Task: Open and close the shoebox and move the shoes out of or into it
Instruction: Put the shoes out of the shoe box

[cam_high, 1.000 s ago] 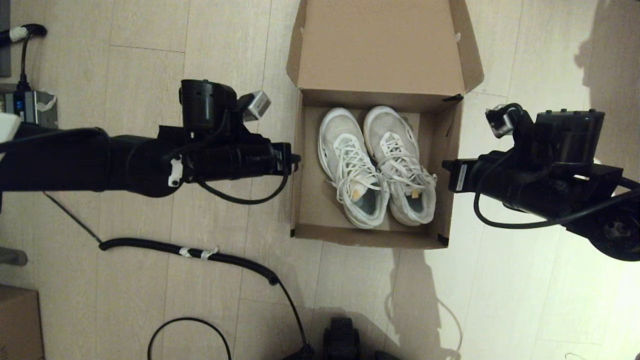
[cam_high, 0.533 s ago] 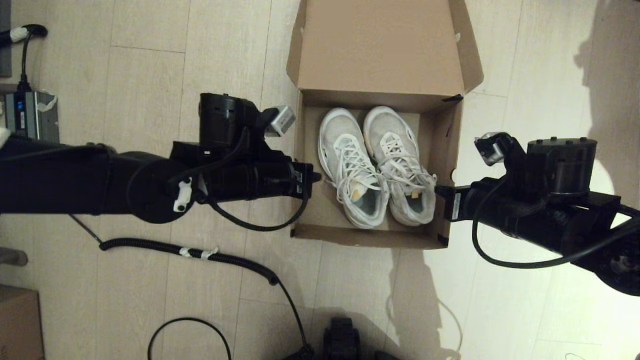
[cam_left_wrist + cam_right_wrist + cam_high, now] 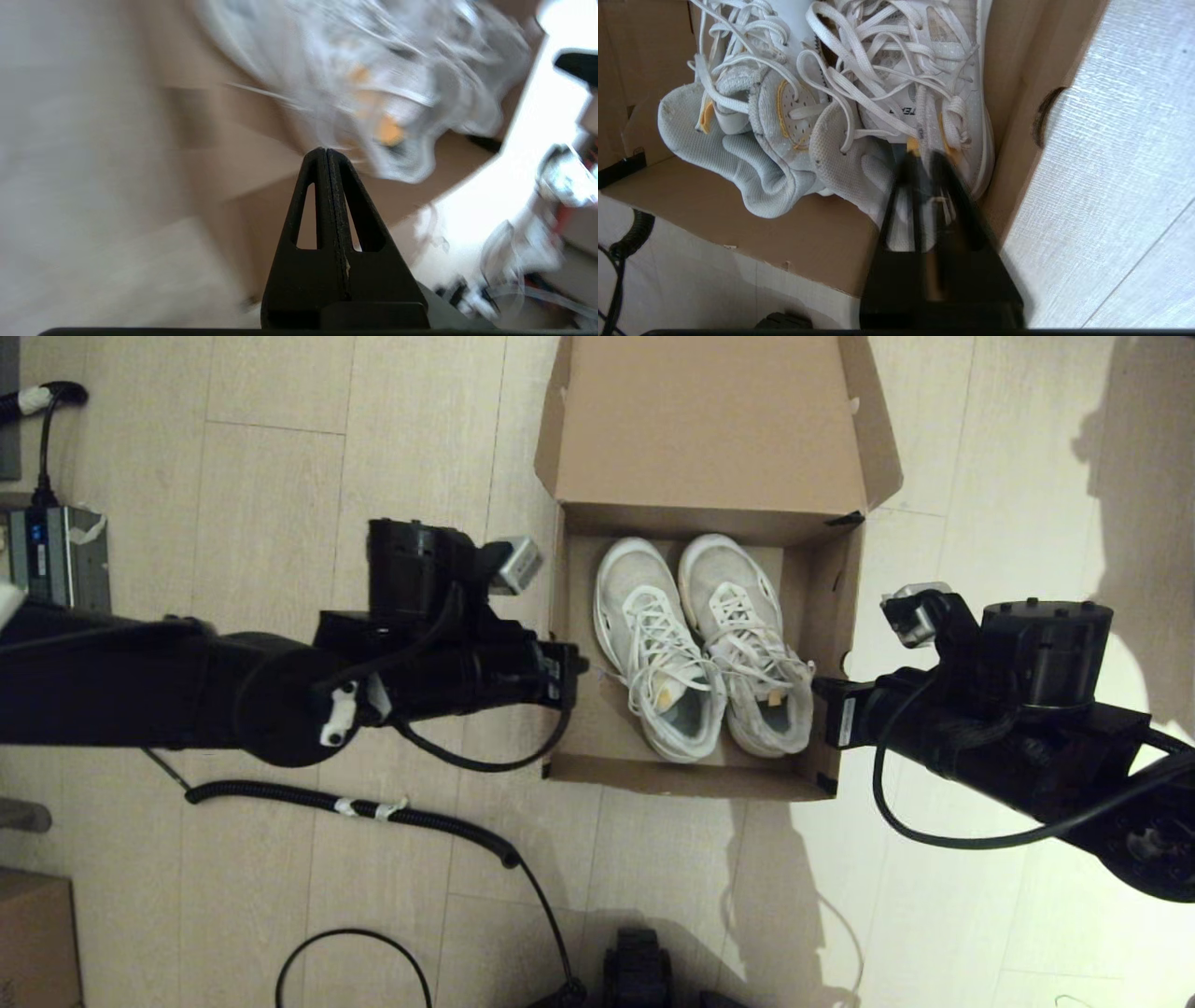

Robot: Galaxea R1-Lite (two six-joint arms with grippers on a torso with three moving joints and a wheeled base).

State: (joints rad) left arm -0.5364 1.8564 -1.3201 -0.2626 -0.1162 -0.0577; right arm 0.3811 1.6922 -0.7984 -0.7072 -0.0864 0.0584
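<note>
The shoebox (image 3: 689, 777) stands open on the floor, its lid flap (image 3: 709, 420) laid back at the far side. Both white shoes (image 3: 658, 658) lie side by side inside, toes pointing away from me. My left gripper (image 3: 577, 665) hovers at the box's left wall, shut and empty; in the left wrist view its tips (image 3: 326, 151) point at the blurred shoes (image 3: 373, 88). At the box's right wall, my right gripper (image 3: 814, 695) is over the heel of the right shoe (image 3: 896, 70). Its fingers (image 3: 924, 161) are slightly parted and hold nothing.
A coiled black cable (image 3: 373, 807) crosses the wooden floor left of the box. A grey device (image 3: 56, 537) sits at the far left and a small plain carton (image 3: 33, 933) at the near left corner. My base (image 3: 639, 971) shows at the near edge.
Both arms came nearer to me and inward to the box's side walls. The left gripper's tip reached the left wall's rim; the right gripper's tip came over the right shoe's heel.
</note>
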